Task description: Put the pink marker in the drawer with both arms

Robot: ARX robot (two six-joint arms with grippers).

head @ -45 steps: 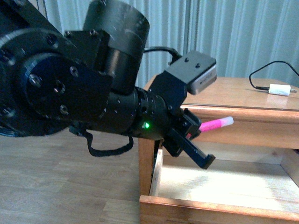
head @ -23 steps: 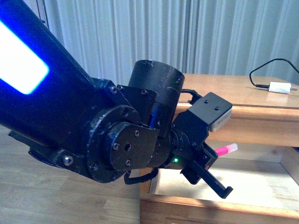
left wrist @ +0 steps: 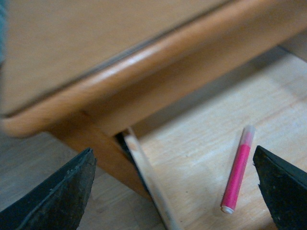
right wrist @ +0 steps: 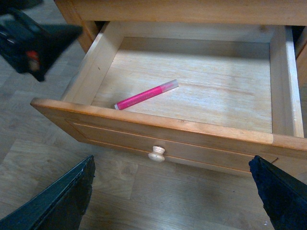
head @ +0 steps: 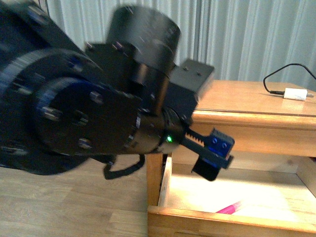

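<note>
The pink marker (right wrist: 146, 95) lies flat on the floor of the open drawer (right wrist: 168, 132), near its front left part. It also shows in the left wrist view (left wrist: 238, 170) and as a pink tip behind the drawer front in the front view (head: 228, 207). My left gripper (head: 213, 155) is open and empty, held above the drawer's left side; the marker lies between its fingertips in the left wrist view. My right gripper (right wrist: 172, 191) is open and empty, in front of the drawer and above its round wooden knob (right wrist: 156, 153).
The cabinet top (head: 237, 96) carries a white plug (head: 295, 94) with a black cable at the back right. Wooden floor (right wrist: 144, 191) lies in front of the cabinet. My bulky left arm (head: 84, 113) fills the left of the front view.
The left gripper held the pink marker over the drawer, lowered, then opened. The marker now lies on the drawer floor and the gripper has risen a little.
</note>
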